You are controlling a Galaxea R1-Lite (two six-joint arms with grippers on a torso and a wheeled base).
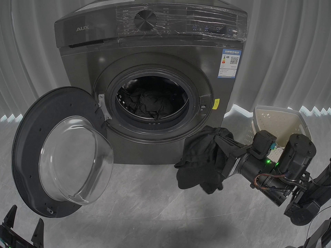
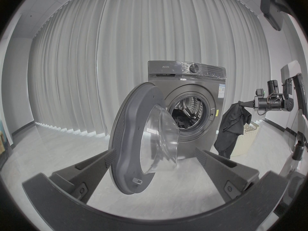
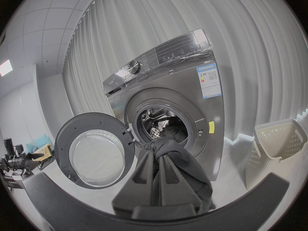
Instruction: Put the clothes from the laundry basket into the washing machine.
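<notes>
The grey washing machine stands ahead with its round door swung open to the left. Dark clothes lie inside the drum. My right gripper is shut on a black garment, which hangs in the air in front of the machine's lower right, below the drum opening. In the right wrist view the fingers pinch the black garment. The white laundry basket stands to the right of the machine, behind my right arm. My left gripper is open, low at the left.
A pleated white curtain runs behind the machine. The grey floor in front of the machine is bare. The open door sticks out toward my left arm.
</notes>
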